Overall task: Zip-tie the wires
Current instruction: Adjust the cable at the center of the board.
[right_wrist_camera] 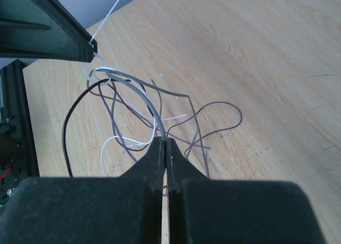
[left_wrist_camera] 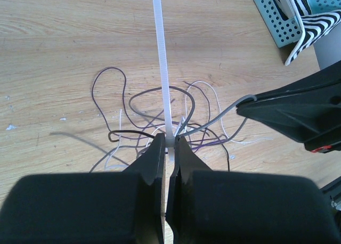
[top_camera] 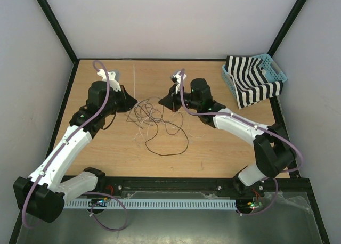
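Observation:
The wires lie as a loose tangle of thin dark, grey and white strands on the wooden table between both arms. My left gripper is shut on one end of the zip tie, a whitish strip that runs straight away from the jaws over the tangle. From above, the zip tie shows as a faint pale line beyond the left gripper. My right gripper is shut on a grey wire that arcs up out of the tangle. The right gripper faces the left one across the wires.
A light blue perforated basket holding a black-and-white striped cloth stands at the back right of the table. Black frame posts border the table, and a slotted white rail runs along the near edge between the arm bases.

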`<state>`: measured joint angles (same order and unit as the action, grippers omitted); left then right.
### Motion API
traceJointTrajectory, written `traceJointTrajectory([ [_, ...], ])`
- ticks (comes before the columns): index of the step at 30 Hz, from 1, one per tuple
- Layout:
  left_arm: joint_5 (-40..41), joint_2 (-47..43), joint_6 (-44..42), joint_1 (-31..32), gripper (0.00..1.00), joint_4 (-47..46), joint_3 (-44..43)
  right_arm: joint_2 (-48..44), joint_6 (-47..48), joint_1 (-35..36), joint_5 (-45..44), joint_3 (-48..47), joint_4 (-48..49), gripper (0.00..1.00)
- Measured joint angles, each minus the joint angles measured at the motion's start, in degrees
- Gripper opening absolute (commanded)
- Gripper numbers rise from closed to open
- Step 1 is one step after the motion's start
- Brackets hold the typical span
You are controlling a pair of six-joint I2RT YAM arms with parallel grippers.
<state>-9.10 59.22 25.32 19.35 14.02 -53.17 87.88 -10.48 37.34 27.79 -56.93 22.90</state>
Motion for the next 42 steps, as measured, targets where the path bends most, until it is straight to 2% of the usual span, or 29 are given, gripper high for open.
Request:
traceJointTrajectory([
  [11, 0.11, 0.00, 0.02, 0.00, 0.00, 0.00, 0.00, -1.60, -0.31, -0.90, 1.16, 0.26, -0.55, 0.00],
  [26, 0.09, 0.00, 0.04, 0.00, 0.00, 0.00, 0.00, 4.83, -1.55, 2.12, 3.41, -0.63, -0.57, 0.00],
  [42, 0.09, 0.00, 0.02, 0.00, 0.00, 0.00, 0.02, 2.38, -2.60, 0.57, 2.73, -1.40, -1.05, 0.00],
])
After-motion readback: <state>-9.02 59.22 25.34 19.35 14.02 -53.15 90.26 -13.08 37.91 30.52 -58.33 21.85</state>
